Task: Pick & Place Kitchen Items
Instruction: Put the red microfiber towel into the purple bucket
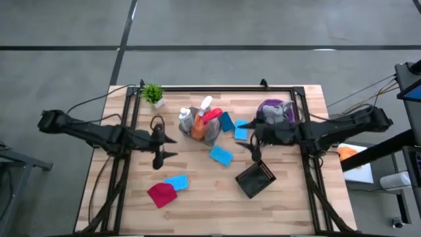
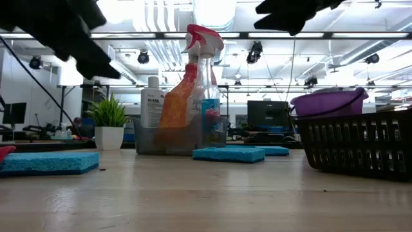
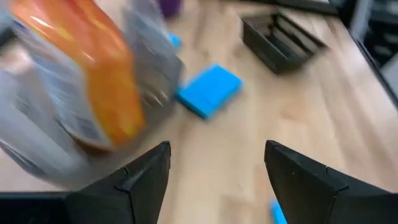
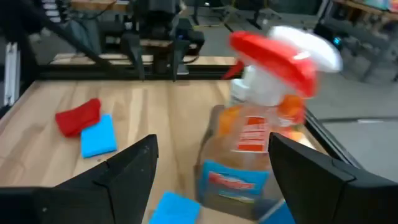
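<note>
- The work surface is a pale wooden table [image 1: 197,197] with a black frame, on a grey floor; the low view looks into a workshop with ceiling lights.
- The bottles stand clustered at mid-table: a white bottle [image 1: 185,119], a red-trigger spray bottle with orange contents [image 4: 264,118] and a clear spray bottle [image 2: 207,96], all in a grey bin.
- Flat blue rectangular sponges lie around them, one [image 1: 221,155] just in front, one [image 1: 176,182] touching a red cloth [image 1: 162,194] nearer the front edge.
- The left gripper [image 1: 159,146] hovers just left of the cluster, jaws spread wide and empty; driving in off-centre could topple the tall bottles like skittles.
- The right gripper [image 1: 253,141] hangs just right of the cluster, jaws likewise released and empty.
- Both grippers flank one cluster, so reaching together risks a collision.
- A black slatted basket [image 1: 255,180] and a purple bowl [image 1: 276,108] sit by the right arm; a low swing could knock them.
- The small green potted plant [image 1: 153,94] is well clear.
</note>
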